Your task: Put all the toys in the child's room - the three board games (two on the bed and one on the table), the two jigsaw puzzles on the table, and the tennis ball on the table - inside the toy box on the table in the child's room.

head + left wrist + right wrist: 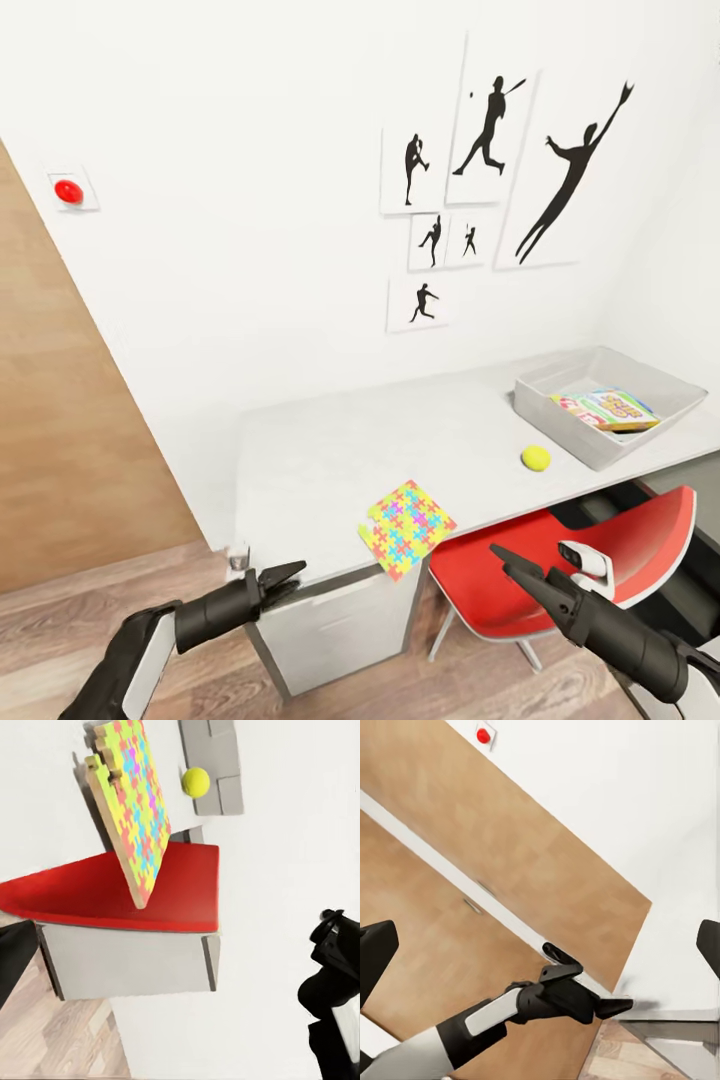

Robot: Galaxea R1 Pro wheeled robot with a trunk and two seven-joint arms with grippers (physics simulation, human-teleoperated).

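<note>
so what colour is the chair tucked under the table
Red seat and back on the chair, with pale metal legs; the head view shows it best.

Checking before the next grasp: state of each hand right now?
Left hand: open, holding nothing, at the near corner of the table.
Right hand: open, holding nothing, above the red chair.

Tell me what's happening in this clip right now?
The robot faces the table with both arms low in front of it, holding nothing. The left gripper and right gripper both have their fingers apart. A jigsaw puzzle lies at the table's front edge, overhanging it, the tennis ball sits beside the toy box, and one board game is already inside the box.
</note>
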